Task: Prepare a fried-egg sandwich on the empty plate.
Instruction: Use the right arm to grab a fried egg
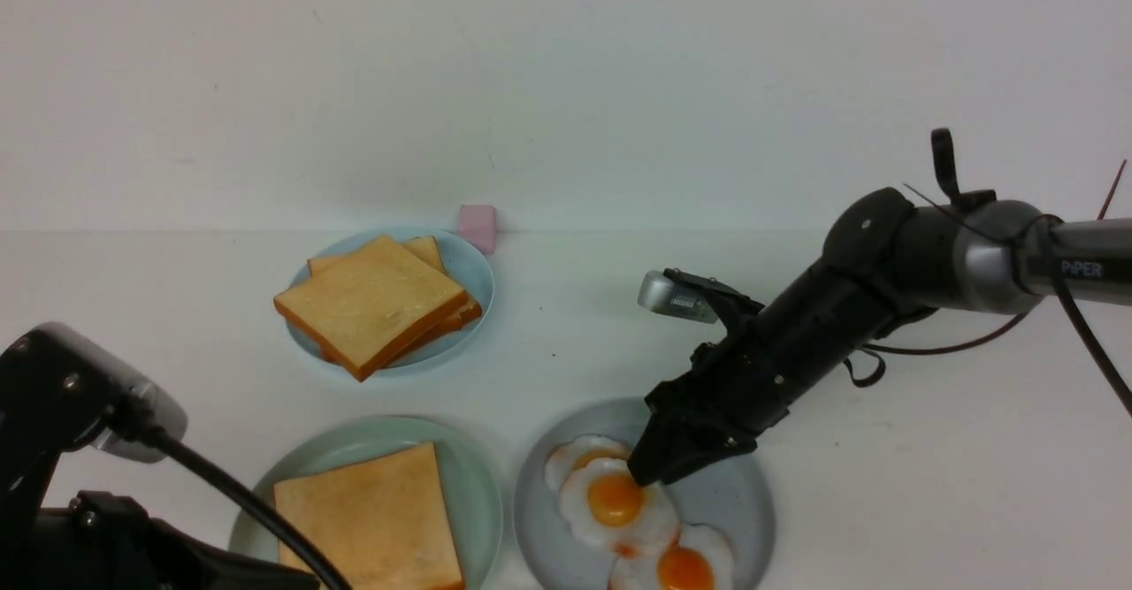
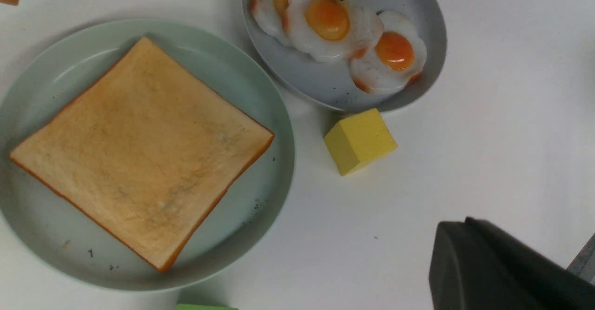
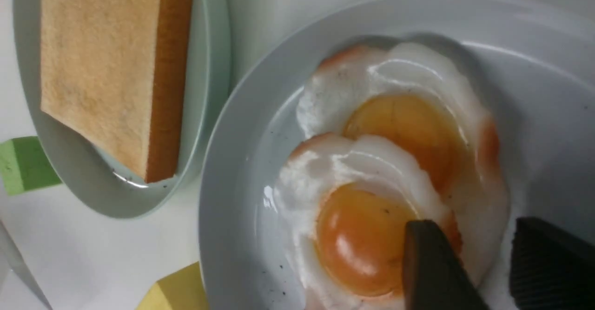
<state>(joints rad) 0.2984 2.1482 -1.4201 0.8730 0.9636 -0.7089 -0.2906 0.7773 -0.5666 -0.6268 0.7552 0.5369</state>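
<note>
While on mint plate (image 2: pixel 272 180), golden-brown toast sq. (image 2: pixel 139 152) w/ darker crust; r. gripper (image 3: pixel 479 240) spread astride egg (image 3: pixel 362 235), l. gripper (image 2: pixel 492 263) closed.

table (image 1: pixel 884 484) | mint plate (image 1: pixel 473 484) | grey plate (image 1: pixel 743 501) | blue plate (image 1: pixel 473 276) | yellow block (image 2: pixel 360 140) | green block(?) (image 3: pixel 25 163)

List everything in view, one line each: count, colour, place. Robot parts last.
mint-green plate: one, pale green, near left
toast slice: one, golden-brown, on the mint-green plate
grey-blue plate: one, near centre
fried eggs: three, white with orange yolks, on the grey-blue plate
light-blue plate: one, farther back
stacked toast: two slices, golden-brown, on the light-blue plate
pink block: one, behind the light-blue plate
yellow block: one, beside the grey-blue plate
green block: one, beside the mint-green plate
table: white
left gripper: black, shut, near left
right gripper: black, jaws apart astride an egg's edge
</note>
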